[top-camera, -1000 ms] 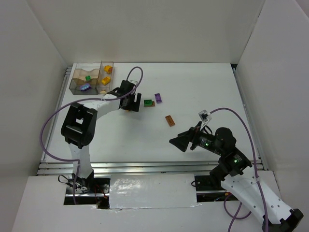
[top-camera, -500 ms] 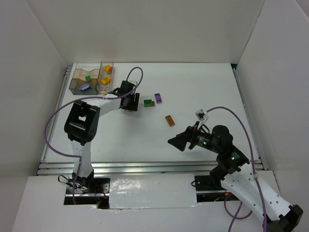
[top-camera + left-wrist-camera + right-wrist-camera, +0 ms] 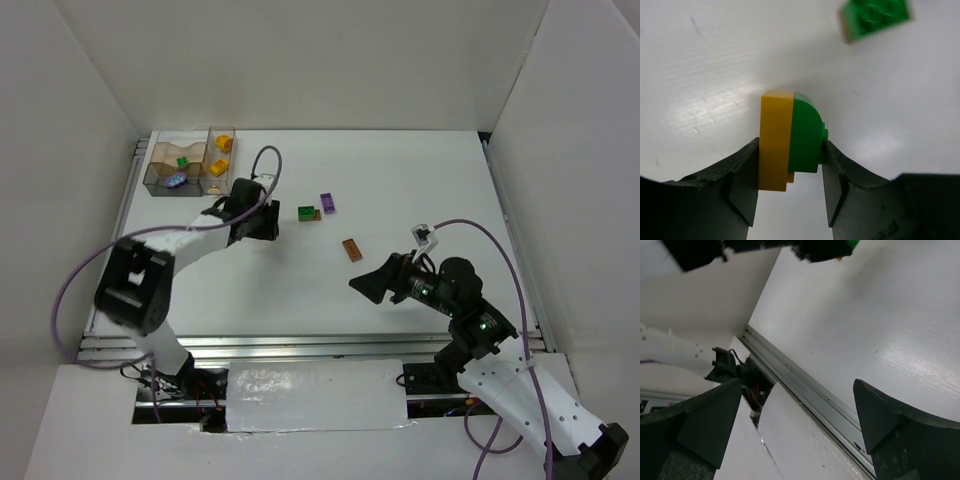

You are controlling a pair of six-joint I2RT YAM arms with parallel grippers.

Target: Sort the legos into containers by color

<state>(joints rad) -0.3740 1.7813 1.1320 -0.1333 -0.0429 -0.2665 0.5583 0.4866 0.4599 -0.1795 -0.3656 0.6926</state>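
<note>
Left hand point(image 3: 790, 156) pinches yellow-and-green lego point(image 3: 789, 132), unseen from overhead.

The yellow and green legos point(image 3: 790, 135) are smooth, glossy plastic. The table point(image 3: 715, 60) is matt white, finely ribbed and lightly scuffed. The left hand point(image 3: 790, 170) is matt black, grainy plastic. A dull metal rail point(image 3: 805, 386) edges the table.

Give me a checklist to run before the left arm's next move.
1. Grip: left pincer touches the yellow-and-green brick on both sides: ok.
2. Brick is one colour for sorting: not ok, its yellow and green halves are joined.
3. Brick lifted off the table: ok.
4. The right pincer is open and empty: ok.
5. The containers are in view at the far left: ok.
</note>
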